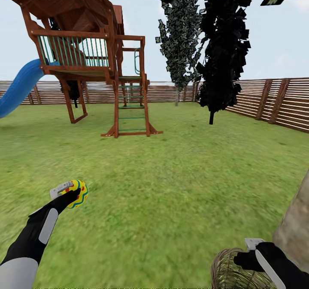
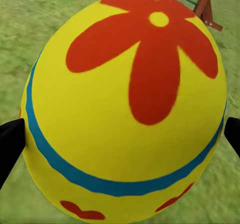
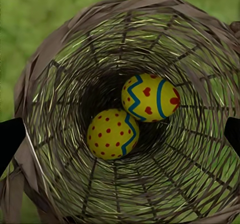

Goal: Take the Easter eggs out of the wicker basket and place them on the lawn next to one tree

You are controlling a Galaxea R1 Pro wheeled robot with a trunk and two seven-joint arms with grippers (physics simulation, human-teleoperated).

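The right wrist view looks straight down into the wicker basket [image 3: 60,84], its woven wall ringing the frame. Two Easter eggs lie touching on its bottom: one with red hearts and blue zigzag [image 3: 150,98] just right of centre, and a red-dotted one [image 3: 112,134] at seven o'clock from it. Black claw fingertips [image 3: 10,139] show at nine and three o'clock. Lawn [image 3: 40,14] shows beyond the rim at twelve o'clock.

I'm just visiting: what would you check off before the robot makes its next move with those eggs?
1. Left end effector grips one egg above the lawn: ok.
2. Basket emptied: not ok, two eggs lie in the basket.
3. Right end effector above the basket's mouth: ok.
4. Right end effector open: ok.
5. Tree trunk right beside the basket: ok.
6. Any egg laid by the trunk: not ok.
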